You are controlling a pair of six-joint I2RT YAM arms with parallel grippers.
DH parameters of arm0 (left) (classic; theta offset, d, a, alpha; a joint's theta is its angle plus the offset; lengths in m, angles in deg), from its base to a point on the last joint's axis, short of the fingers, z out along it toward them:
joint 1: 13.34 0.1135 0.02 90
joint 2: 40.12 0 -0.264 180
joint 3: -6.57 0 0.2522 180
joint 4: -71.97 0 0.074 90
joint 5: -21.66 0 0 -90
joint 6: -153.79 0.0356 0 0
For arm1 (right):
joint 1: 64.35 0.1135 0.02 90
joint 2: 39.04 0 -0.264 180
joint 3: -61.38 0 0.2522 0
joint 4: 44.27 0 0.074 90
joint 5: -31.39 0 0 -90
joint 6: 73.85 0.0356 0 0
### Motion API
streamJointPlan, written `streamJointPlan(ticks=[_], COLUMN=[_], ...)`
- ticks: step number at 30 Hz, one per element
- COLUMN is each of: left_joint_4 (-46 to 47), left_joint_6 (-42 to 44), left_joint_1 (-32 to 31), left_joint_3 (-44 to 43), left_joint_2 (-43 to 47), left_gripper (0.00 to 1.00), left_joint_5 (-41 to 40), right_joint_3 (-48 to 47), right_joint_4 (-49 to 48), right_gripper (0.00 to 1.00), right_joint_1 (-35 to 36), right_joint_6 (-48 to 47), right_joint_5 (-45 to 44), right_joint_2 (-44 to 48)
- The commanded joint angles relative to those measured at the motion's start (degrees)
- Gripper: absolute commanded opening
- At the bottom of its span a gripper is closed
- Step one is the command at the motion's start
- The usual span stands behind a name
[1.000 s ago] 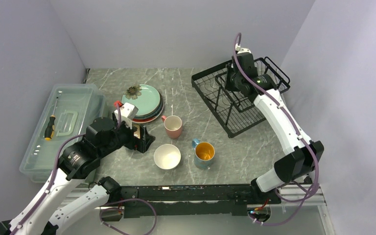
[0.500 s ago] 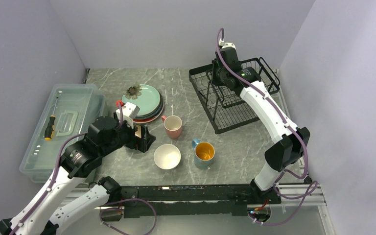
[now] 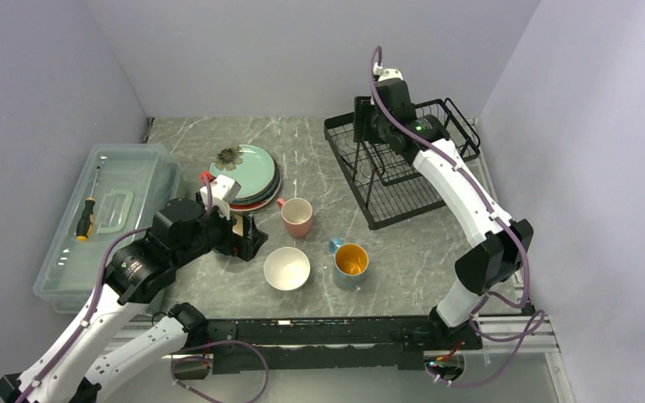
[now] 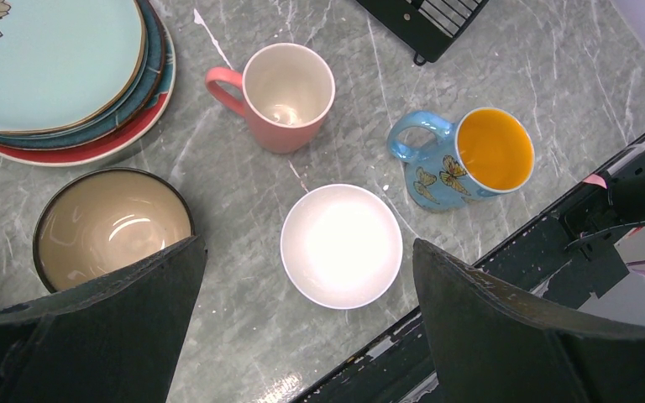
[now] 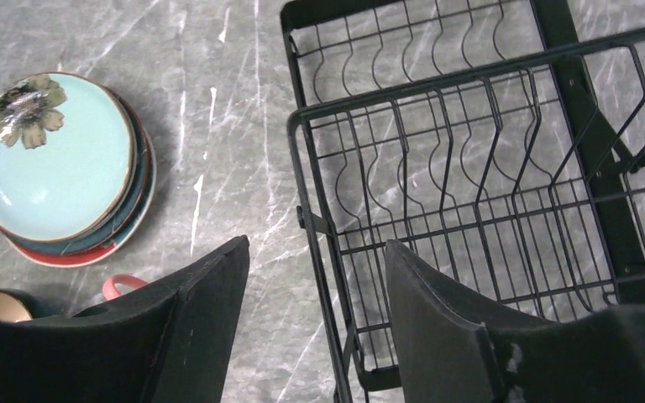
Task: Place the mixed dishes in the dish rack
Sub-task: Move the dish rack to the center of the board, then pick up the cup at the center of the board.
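The black wire dish rack point(image 3: 403, 180) stands at the back right. My right gripper point(image 5: 317, 243) is open over its left end, with the rim wire point(image 5: 319, 252) running between the jaws untouched. A plate stack point(image 3: 246, 172) with a mint-green flowered plate on top sits at the back left. In front of it are a pink mug point(image 4: 285, 92), a blue mug point(image 4: 470, 155) with an orange inside, a white bowl point(image 4: 342, 245) and a brown bowl point(image 4: 109, 222). My left gripper point(image 4: 306, 252) hangs wide open above the two bowls, holding nothing.
A clear plastic box point(image 3: 105, 214) with a screwdriver lies along the left wall. The black frame rail point(image 4: 504, 277) runs along the table's near edge, just past the white bowl. Walls close in the left, back and right sides.
My right arm dragged the rack's left end leftward, then the right gripper opened off the rim wire. The left arm and the dishes have stayed put.
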Motion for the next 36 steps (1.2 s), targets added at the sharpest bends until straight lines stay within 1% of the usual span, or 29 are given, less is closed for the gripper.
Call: streamJointPlan(ticks=[1, 4, 9, 11, 13, 15, 19, 22, 24, 25, 29, 32, 36], left_joint_4=[0.95, 0.99, 1.06, 1.27, 1.62, 2.14, 3.78, 4.29, 3.45, 2.90, 3.08, 3.52, 5.61], left_joint_6=[0.65, 0.70, 0.44, 0.10, 0.05, 0.74, 1.45, 0.76, 0.30, -0.18, -3.41, -7.59, -13.31], left_joint_1=[-0.11, -0.12, -0.09, -0.14, -0.14, -0.14, -0.06, -0.14, -0.14, -0.14, -0.26, -0.88, -4.87], left_joint_3=[0.40, 0.40, 0.23, 0.21, 0.32, 0.52, 1.26, 1.18, 0.23, -0.39, -1.83, -2.00, -1.90], left_joint_2=[-0.05, -0.20, -0.38, -0.22, -0.02, 0.10, 0.47, -0.99, -4.13, -5.46, -9.55, -12.70, -16.76], left_gripper=[0.99, 0.99, 0.99, 0.99, 0.99, 0.99, 0.99, 0.99, 0.99, 1.00, 0.96, 0.94, 0.92], left_joint_5=[-0.43, -0.46, -0.43, -1.75, -2.18, -0.62, 3.59, 4.76, 5.32, 5.67, 9.56, 10.25, 10.11], right_joint_3=[-0.06, 2.35, 10.22, 13.00, 14.45, 17.21, 26.34, 30.83, 33.00, 34.09, 39.11, 43.37, 47.68], right_joint_4=[-4.43, -5.04, -7.34, -6.83, -4.83, -4.45, -5.45, -3.81, -1.49, -0.72, 0.72, 0.27, -1.72], right_gripper=[0.65, 0.67, 0.75, 0.79, 0.79, 0.82, 0.87, 0.88, 0.88, 0.88, 0.88, 0.88, 0.88], right_joint_1=[-0.24, -0.26, -0.25, -0.41, -0.50, -0.56, -0.51, -0.50, -0.44, -0.42, 0.22, 1.72, 3.34], right_joint_6=[-3.13, -4.50, -4.92, -4.14, -3.92, -3.55, -0.60, 0.56, 0.87, 1.48, 3.28, 4.57, 6.72], right_joint_5=[2.73, 5.11, 9.92, 10.45, 11.43, 12.59, 13.81, 16.20, 19.62, 19.95, 18.63, 15.86, 14.98], right_joint_2=[5.94, 9.46, 17.82, 20.67, 22.99, 26.11, 34.51, 39.36, 41.76, 43.00, 47.35, 49.62, 51.74])
